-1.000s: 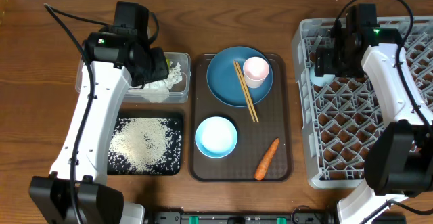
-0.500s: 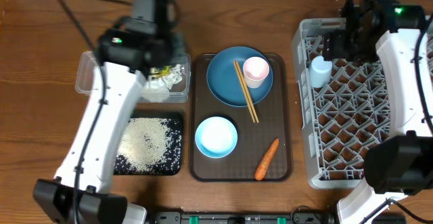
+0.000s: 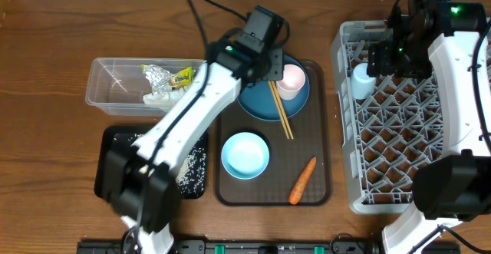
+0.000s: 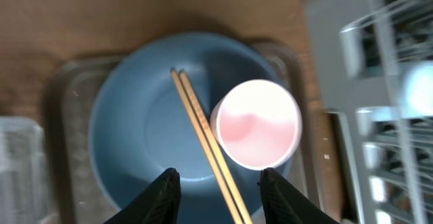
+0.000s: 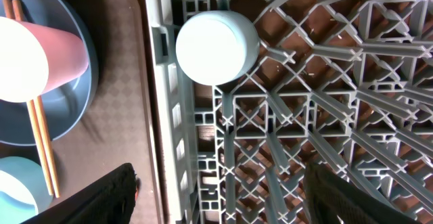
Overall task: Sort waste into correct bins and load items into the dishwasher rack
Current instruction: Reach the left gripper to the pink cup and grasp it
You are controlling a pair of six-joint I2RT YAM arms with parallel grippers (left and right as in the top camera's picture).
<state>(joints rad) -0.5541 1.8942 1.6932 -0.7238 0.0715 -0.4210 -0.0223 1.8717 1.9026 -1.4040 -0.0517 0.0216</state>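
Overhead, the left gripper [image 3: 266, 61] hangs above the plate [image 3: 253, 97] at upper centre, its jaws spread and empty. The left wrist view shows the pink cup [image 4: 257, 124] and chopsticks [image 4: 203, 132] on that plate, just beyond its fingers. The right gripper [image 3: 386, 59] is over the upper left corner of the rack [image 3: 399, 154], jaws wide apart, holding nothing, with the blue cup [image 3: 362, 80] standing in the rack beside it. The carrot [image 3: 302, 181] lies at the lower right of the brown tray [image 3: 318, 123], near the bowl [image 3: 245, 154].

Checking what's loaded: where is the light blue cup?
Overhead, the light blue cup sits inside the grey rack at right, against its left wall toward the far end, beside the brown tray.
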